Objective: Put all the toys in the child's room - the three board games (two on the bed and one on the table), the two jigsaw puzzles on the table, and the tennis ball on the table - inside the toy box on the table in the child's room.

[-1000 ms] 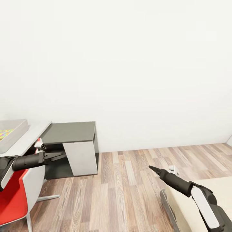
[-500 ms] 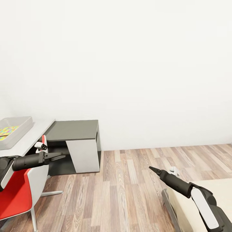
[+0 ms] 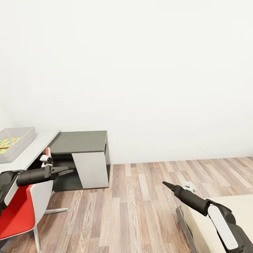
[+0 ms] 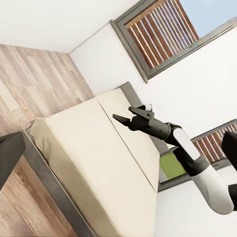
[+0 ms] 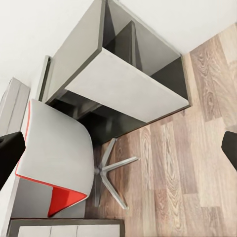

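At the far left of the head view the grey toy box (image 3: 21, 140) rests on the white table (image 3: 40, 147). A jigsaw puzzle (image 3: 7, 143) lies inside it, showing its coloured pattern. My left gripper (image 3: 71, 170) hangs open and empty in front of the table's lower dark grey unit (image 3: 82, 141), above a red chair. My right gripper (image 3: 163, 182) is open and empty over the wood floor, just off the corner of the bed (image 3: 230, 205). The left wrist view has the beige bed (image 4: 89, 158) with my right gripper (image 4: 129, 114) above it. The board games and tennis ball are out of view.
A red and white swivel chair (image 3: 21, 211) stands against the table under my left arm. The right wrist view looks at the same chair (image 5: 54, 163) and the dark unit (image 5: 118, 84). The small white object (image 3: 189, 184) by the bed is part of my right gripper's wrist. Open floor lies between desk and bed.
The whole view shifted a little between the oldest frame and half a second ago, so the camera moved. Since then my left arm has edged slightly to the right; the right arm is still.
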Motion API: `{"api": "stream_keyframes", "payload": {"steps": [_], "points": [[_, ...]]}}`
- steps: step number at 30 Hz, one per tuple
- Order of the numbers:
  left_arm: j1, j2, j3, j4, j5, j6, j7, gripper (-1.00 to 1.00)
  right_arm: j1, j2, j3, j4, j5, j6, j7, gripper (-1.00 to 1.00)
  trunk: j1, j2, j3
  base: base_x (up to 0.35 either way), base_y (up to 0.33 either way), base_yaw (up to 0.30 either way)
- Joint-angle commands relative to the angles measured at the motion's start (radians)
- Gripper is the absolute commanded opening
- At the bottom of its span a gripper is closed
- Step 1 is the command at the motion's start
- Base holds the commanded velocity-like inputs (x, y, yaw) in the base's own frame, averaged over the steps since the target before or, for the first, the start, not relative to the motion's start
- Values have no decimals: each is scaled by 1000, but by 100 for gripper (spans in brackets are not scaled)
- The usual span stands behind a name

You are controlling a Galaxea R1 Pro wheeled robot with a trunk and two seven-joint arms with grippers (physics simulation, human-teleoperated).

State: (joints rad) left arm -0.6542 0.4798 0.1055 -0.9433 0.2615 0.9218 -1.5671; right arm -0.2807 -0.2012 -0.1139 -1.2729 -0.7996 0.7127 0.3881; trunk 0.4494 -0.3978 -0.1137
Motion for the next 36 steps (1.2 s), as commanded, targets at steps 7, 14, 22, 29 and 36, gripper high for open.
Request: {"api": "stream_keyframes", "payload": {"steps": [7, 14, 22, 29, 36], "points": [[-1, -15, -30, 0, -27, 13, 11, 100, -19, 18, 4, 39, -1, 10, -56, 100, 1, -2, -2, 0, 0, 0], [-3, -126, -55, 36, -68, 14, 290, 100, -153, 124, 161, 238, 47, 4, -232, 100, 1, -2, -2, 0, 0, 0], [-4, -272, -58, 206, -100, -61, 802, 100, -240, 202, 227, 446, 124, -44, -319, 100, 1, -2, -2, 0, 0, 0], [-1, -316, -63, 403, -103, -186, 1142, 100, -236, 210, 262, 506, 130, -59, -337, 100, 1, -2, -2, 0, 0, 0], [19, -320, -94, 713, -137, -466, 1361, 100, -185, 211, 322, 646, 133, -216, -341, 100, 1, -2, -2, 0, 0, 0]]}}
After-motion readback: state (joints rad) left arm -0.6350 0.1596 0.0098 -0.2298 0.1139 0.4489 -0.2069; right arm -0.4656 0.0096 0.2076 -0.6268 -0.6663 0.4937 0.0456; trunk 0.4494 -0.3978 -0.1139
